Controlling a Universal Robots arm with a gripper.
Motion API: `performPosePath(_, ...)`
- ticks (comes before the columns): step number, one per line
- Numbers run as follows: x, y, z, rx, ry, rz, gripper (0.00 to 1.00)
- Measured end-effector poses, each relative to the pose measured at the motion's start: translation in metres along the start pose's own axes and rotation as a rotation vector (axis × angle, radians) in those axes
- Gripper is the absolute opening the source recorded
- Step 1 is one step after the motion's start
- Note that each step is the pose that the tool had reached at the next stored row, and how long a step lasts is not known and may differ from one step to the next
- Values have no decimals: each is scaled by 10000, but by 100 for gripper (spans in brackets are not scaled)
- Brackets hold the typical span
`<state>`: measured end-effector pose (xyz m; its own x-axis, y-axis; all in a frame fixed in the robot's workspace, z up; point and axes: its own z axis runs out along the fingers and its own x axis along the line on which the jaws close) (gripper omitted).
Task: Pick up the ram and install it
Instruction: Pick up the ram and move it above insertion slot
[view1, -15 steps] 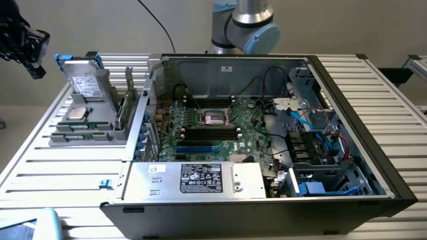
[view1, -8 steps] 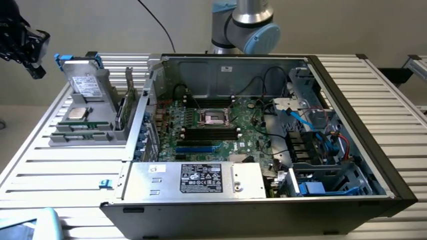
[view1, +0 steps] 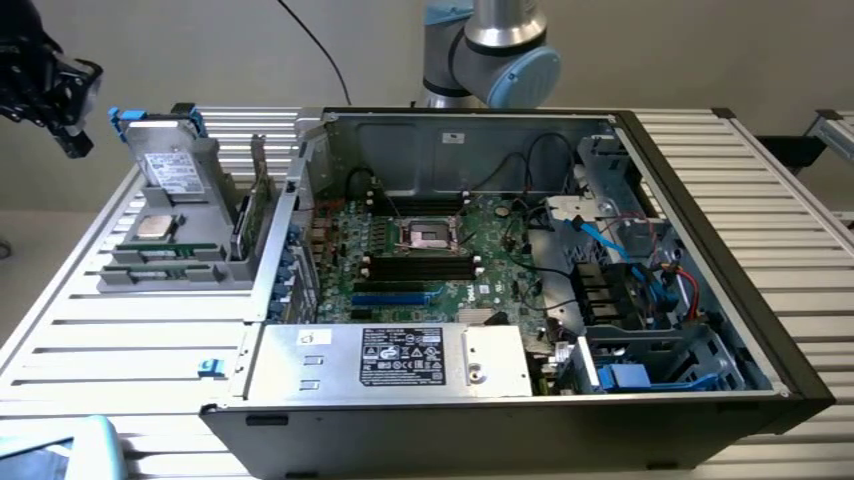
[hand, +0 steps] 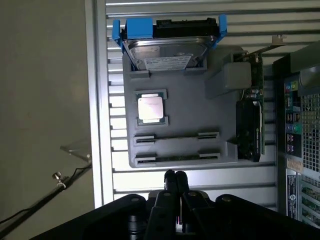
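The black gripper (hand: 175, 176), its fingers together and empty, hangs at the exterior view's upper left. The thin green ram stick (hand: 177, 158) stands edge-up, I think, in the grey plastic holder tray (hand: 195, 112). A good approach centres squarely over that edge. The wrist view shows this alignment — the exterior view, height.

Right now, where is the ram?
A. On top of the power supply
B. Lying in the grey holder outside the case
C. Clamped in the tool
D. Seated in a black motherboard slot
B: the ram lies in a slot of the grey holder outside the case, while the tool hangs near it holding nothing and the black motherboard slots look empty.
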<state>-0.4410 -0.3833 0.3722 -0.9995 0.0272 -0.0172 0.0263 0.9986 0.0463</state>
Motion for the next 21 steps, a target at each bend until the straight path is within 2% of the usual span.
performPosePath(3,-1,-1,0,-9,-18,-517,11)
performPosePath(12,-1,-1,5,-41,1,-2168,11)
performPosePath(21,-1,-1,13,-77,60,-3803,11)
